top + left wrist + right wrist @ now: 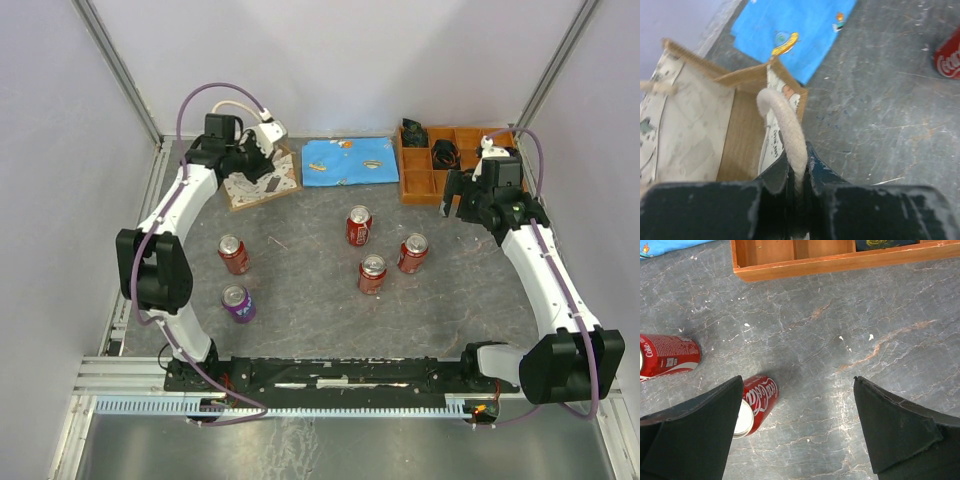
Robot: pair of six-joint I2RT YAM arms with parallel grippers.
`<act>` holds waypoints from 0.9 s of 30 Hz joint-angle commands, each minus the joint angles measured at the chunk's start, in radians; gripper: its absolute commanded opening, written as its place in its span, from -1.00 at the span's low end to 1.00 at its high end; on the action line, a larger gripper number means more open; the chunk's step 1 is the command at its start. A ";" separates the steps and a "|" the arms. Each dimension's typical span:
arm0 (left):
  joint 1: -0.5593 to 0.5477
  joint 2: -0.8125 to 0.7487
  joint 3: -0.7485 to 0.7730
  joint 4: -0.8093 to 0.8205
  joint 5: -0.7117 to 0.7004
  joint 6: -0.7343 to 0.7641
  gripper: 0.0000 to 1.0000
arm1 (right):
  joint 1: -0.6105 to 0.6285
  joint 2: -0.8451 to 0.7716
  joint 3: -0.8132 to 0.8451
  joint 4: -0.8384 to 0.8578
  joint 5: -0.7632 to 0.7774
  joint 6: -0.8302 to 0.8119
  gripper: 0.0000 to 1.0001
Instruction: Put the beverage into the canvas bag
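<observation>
— Where is the canvas bag [262, 183]?
— Far left, partly hidden beneath the left gripper [799, 172], which pinches its cream handle [785, 125].
— The drinks?
— Red cans [372, 272] and a purple can [237, 303] stand mid-table, apart from it. The right gripper [799, 390] gapes wide and partly covers a Coca-Cola can [760, 397].

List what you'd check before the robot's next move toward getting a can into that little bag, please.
1. Left fingers shut on the canvas bag's rope handle: ok.
2. Bag mouth open enough for a can: ok.
3. Right fingers open and empty: ok.
4. Nearest red can centred between the right fingers: not ok, it sits beside one finger.
5. Purple can and four red cans upright: ok.
</observation>
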 commanded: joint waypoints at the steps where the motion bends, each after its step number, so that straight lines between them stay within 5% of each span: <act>1: -0.056 -0.041 0.013 -0.053 0.065 0.100 -0.95 | -0.005 -0.006 0.040 0.013 -0.053 -0.003 0.99; 12: -0.192 -0.123 -0.013 -0.180 0.126 0.136 -0.95 | -0.004 0.056 0.114 0.001 -0.145 -0.002 0.99; 27: -0.252 -0.114 0.048 -0.046 0.155 -0.302 -0.95 | -0.001 0.078 0.117 0.010 -0.163 0.005 0.99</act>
